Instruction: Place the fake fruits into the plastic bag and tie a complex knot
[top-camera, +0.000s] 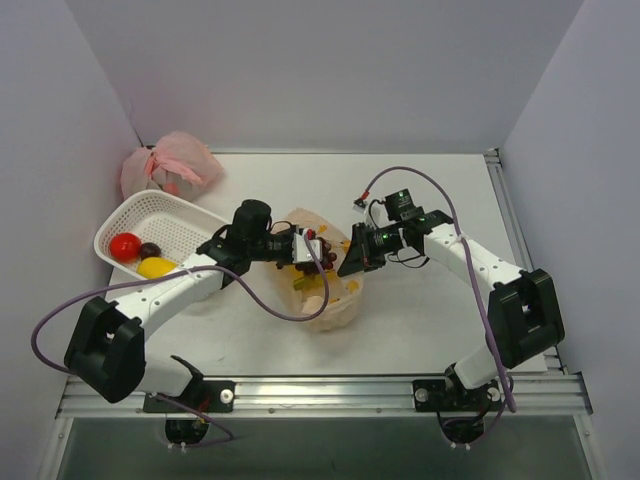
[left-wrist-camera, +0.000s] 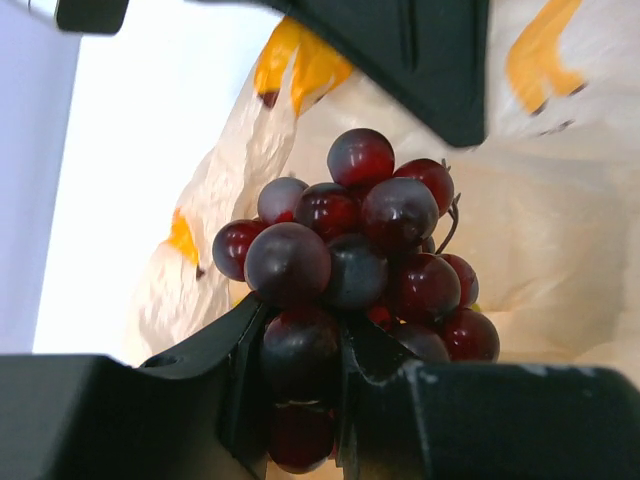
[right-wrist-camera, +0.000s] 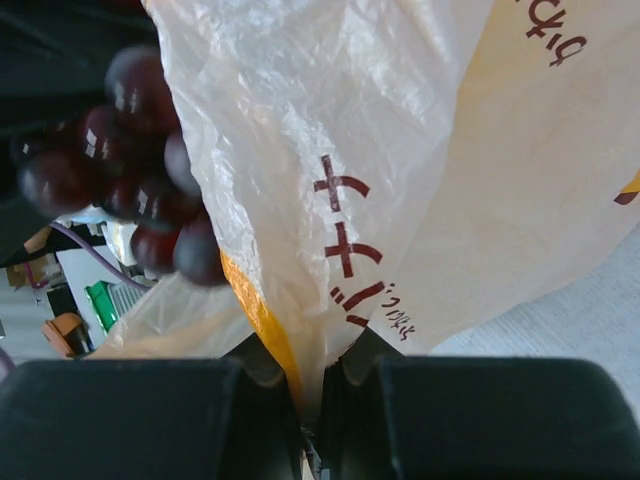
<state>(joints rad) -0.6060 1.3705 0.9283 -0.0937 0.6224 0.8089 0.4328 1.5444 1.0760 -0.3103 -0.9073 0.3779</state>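
Observation:
My left gripper (top-camera: 308, 247) is shut on a dark purple grape bunch (top-camera: 322, 250), held over the open mouth of the banana-printed plastic bag (top-camera: 338, 300). In the left wrist view the fingers (left-wrist-camera: 240, 340) clamp a lower grape of the bunch (left-wrist-camera: 350, 240), with the bag's inside (left-wrist-camera: 560, 220) behind. My right gripper (top-camera: 352, 262) is shut on the bag's right rim, and its wrist view shows the gathered film (right-wrist-camera: 420, 150) pinched between the jaws (right-wrist-camera: 310, 385), grapes (right-wrist-camera: 130, 170) at upper left. Yellow fruit pieces (top-camera: 305, 283) lie inside the bag.
A white mesh basket (top-camera: 175, 210) at the left holds a red round fruit (top-camera: 125, 246), a dark one (top-camera: 150, 250) and a yellow one (top-camera: 157, 267). A tied pink bag (top-camera: 170, 162) sits behind it by the back wall. A purple cable (top-camera: 270, 300) loops near the bag.

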